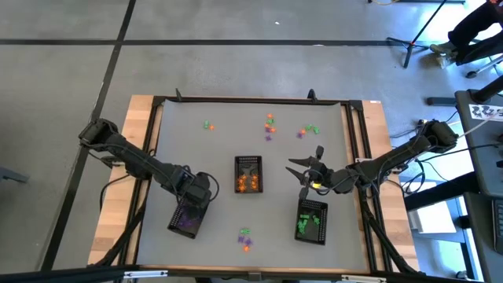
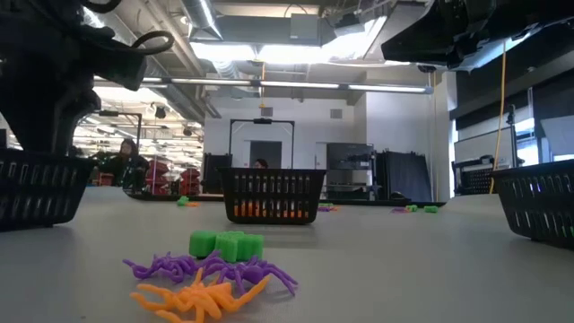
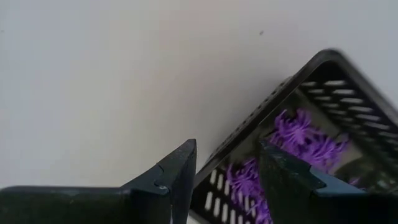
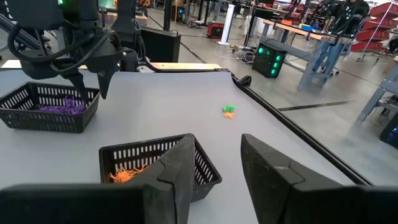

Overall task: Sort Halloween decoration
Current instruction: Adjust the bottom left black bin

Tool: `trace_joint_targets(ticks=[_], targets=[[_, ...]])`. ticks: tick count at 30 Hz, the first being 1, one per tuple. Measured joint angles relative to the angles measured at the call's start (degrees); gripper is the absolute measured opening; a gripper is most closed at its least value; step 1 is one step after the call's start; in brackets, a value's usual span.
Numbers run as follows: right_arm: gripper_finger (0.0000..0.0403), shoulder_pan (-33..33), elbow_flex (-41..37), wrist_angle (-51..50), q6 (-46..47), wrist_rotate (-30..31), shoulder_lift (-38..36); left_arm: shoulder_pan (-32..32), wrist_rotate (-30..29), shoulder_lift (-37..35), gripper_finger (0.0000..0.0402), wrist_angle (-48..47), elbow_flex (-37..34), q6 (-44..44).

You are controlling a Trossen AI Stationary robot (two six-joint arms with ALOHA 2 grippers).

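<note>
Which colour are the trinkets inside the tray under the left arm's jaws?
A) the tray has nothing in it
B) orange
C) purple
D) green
C: the left wrist view shows purple trinkets lying inside the black mesh tray, and the high view shows the same purple in that tray under the left gripper.
</note>
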Motion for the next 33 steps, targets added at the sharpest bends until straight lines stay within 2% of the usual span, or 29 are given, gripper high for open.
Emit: trace_joint_targets(ticks=[6, 10, 15, 20, 24, 33], targets=[[0.0129, 0.0, 0.0, 0.0, 0.0, 0.0, 0.0, -1.17, -2.13, 0.0, 0.0155, -0.78, -0.02, 5.79], [0.0129, 0.0, 0.0, -0.23, 0.0, 0.0, 0.0, -1.57, -4.24, 0.0, 0.0155, -0.78, -0.02, 6.47], [0.0129, 0.0, 0.0, -0.81, 0.31, 0.0, 0.0, -2.14, -4.23, 0.0, 0.0155, 0.01, -0.56, 9.57], [0.0129, 0.0, 0.0, -0.84, 0.36, 0.0, 0.0, -1.96, -2.58, 0.01, 0.0155, 3.32, -4.88, 12.21], [0.0129, 0.0, 0.0, -0.83, 0.44, 0.33, 0.0, -1.04, -1.77, 0.04, 0.0155, 5.12, -7.64, 8.61], [0.0129, 0.0, 0.0, -0.81, 0.44, 1.39, 0.0, 0.39, 0.29, 0.04, 0.0132, 5.09, -8.07, -8.49]])
